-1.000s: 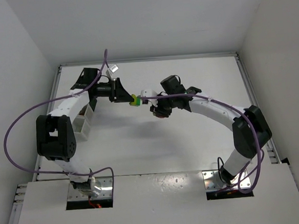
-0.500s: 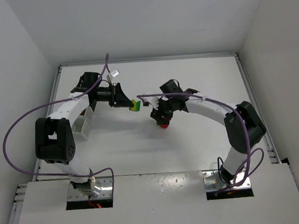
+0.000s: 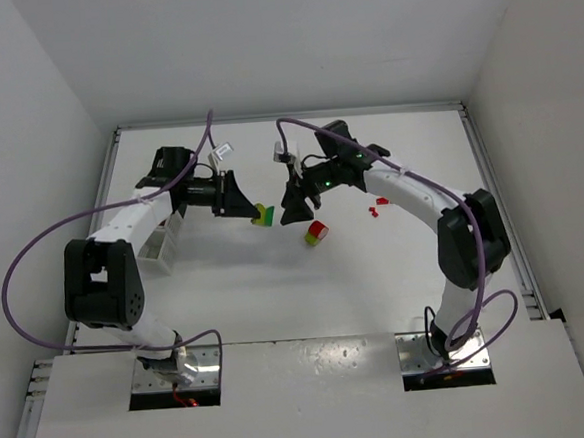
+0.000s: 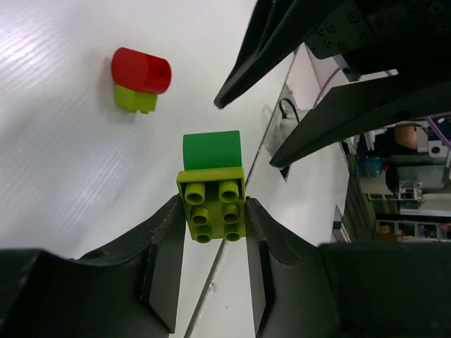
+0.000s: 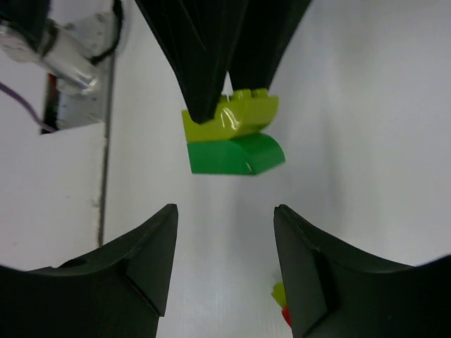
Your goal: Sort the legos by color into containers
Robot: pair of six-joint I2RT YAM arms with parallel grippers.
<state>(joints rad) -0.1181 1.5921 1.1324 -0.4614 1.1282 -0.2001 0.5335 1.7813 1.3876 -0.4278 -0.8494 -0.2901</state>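
A: State of the left fingers [image 4: 168, 239]?
B: Closed tight on a yellow-green lego [image 4: 214, 204], studs toward the wrist camera, with a green piece [image 4: 211, 149] stuck on its far end. Held above the table [image 3: 377, 283].
A: And the right fingers [image 5: 144, 260]?
B: Spread wide, holding nothing, tips facing that held pair, near but apart.
A: Anything else down on the table?
B: A red lego [image 4: 141, 69] joined to a yellow-green one, lying below the right tips. A few tiny red legos [image 3: 379, 206] farther right. A white container [image 3: 164, 246] over by the left arm, well apart from all of them
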